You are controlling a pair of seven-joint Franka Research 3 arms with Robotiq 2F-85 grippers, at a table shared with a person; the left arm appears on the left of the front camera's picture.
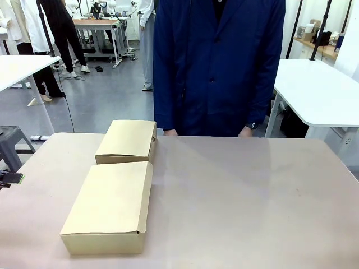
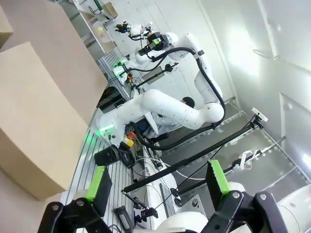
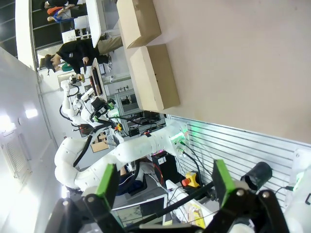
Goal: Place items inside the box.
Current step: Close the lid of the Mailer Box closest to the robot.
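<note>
Two closed boxes (image 1: 112, 210) lie well apart from both spread fingers (image 3: 108, 180).

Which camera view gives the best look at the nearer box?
The front view: the nearer box lies whole and closed, its lid and front wall plain. The left wrist view shows part of it sideways at the edge. The right wrist view shows it whole but small and tilted.

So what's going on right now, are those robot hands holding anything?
Left hand open, empty. Right hand open, empty, off the table. Two closed cardboard boxes, near and far. Person waiting at the far edge.
</note>
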